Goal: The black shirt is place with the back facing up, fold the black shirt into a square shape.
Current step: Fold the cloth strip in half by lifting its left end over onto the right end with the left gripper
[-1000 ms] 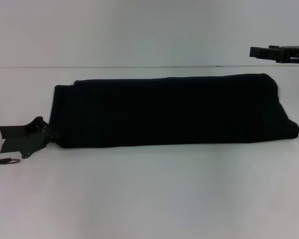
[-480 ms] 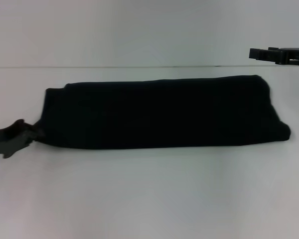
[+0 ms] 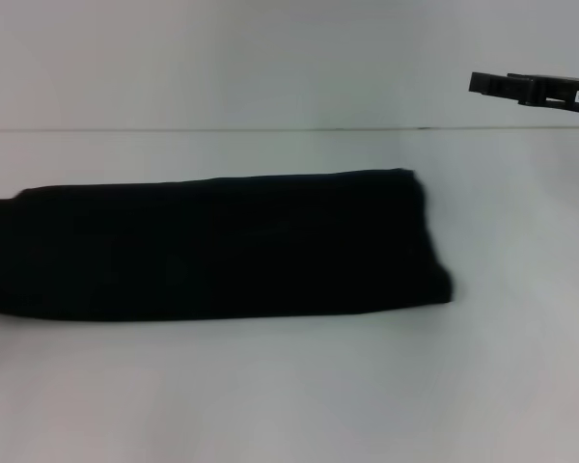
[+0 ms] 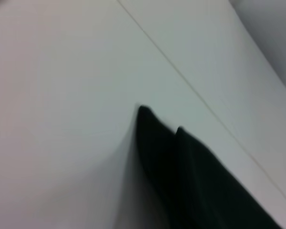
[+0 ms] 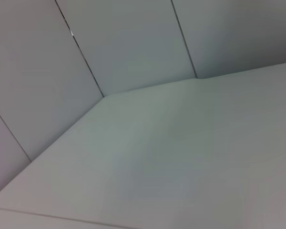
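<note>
1. the black soft-fabric shirt (image 3: pixel 207 246) lies folded into a long, narrow band on the plain white surface (image 3: pixel 299 386). it runs from the left edge of my head view, where it is cut off, to about three quarters of the way across.
2. the band's right end is rounded and slightly flared toward the near side. its far edge is fairly straight and rises slightly toward the right. no lettering shows on the upper face.
3. my right claw (image 3: pixel 484 83) hangs at the upper right of the head view, raised off the surface and well apart from the shirt, pointing toward my left. only its dark tip and a bit of the arm behind it show. i cannot tell whether its fingers are spread or pressed together.
4. my left claw does not show in the head view, but it is nearly closed.
5. the left wrist camera looks at one end of the shirt (image 4: pixel 190 176), where two dark folded layers end in two corners side by side on the white surface (image 4: pixel 62 119). a thin seam line crosses the surface beyond them.
6. the right wrist camera sees only the bare white surface (image 5: pixel 190 157) meeting pale wall panels (image 5: pixel 128 43) with thin dark joints between them. the shirt is not in that view.
</note>
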Controlling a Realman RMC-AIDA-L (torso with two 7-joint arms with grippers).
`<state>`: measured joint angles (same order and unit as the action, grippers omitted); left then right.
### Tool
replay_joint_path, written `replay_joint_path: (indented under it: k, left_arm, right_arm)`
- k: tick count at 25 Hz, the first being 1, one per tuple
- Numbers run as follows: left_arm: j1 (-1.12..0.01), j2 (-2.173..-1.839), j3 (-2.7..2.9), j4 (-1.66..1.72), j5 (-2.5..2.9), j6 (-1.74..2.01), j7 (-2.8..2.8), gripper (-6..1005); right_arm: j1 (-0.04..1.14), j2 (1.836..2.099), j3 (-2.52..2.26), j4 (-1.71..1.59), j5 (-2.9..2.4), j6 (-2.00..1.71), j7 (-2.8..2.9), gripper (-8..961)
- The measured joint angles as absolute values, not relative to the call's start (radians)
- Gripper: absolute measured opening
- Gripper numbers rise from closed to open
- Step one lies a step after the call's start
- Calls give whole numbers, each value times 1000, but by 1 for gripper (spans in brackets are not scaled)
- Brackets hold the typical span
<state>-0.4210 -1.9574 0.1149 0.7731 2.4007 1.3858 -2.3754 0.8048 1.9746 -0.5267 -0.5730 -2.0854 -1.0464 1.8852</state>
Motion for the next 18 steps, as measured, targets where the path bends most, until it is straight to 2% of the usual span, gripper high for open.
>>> replay_joint_path:
  k: [6,10,14,18]
  left_arm:
    - [-417,-1915,67,847,2386,1497,-2372,72]
    - [-518,-1899,107,830,2332,1616,-2363,77]
    - [-683,-1924,246,727,2244,1666,-2343,83]
    - [-832,-1998,390,603,2221,1584,-2310,89]
  right_arm:
    - [803,1985,-527,-573,-2079,-1026,1885,735]
    - [776,1983,-520,-579,-2074,-1030,1880,734]
    - [730,1960,-517,-588,-2052,-1031,1879,734]
    - [672,1933,-516,-617,-2030,-1047,1882,734]
